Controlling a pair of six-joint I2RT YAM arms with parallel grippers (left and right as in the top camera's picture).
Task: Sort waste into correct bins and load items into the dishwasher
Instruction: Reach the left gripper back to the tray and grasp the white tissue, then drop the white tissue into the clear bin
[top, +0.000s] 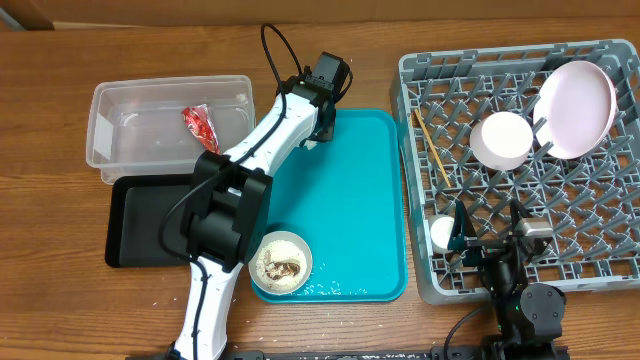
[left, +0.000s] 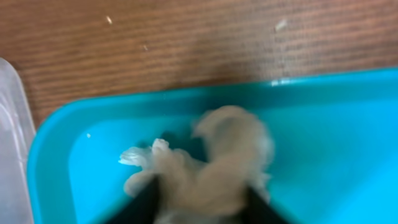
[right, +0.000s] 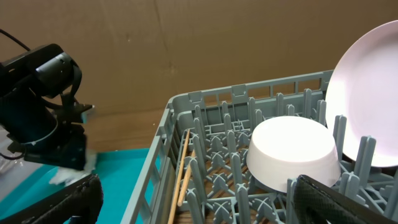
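Between the closing left fingers: the crumpled white napkin, over the teal tray's corner, bare wooden surface beyond. Spread wide and empty, the right fingers, low over the grey dish rack. Ahead between them an upturned pale bowl, chopsticks leftward, the pale plate on edge farther right.
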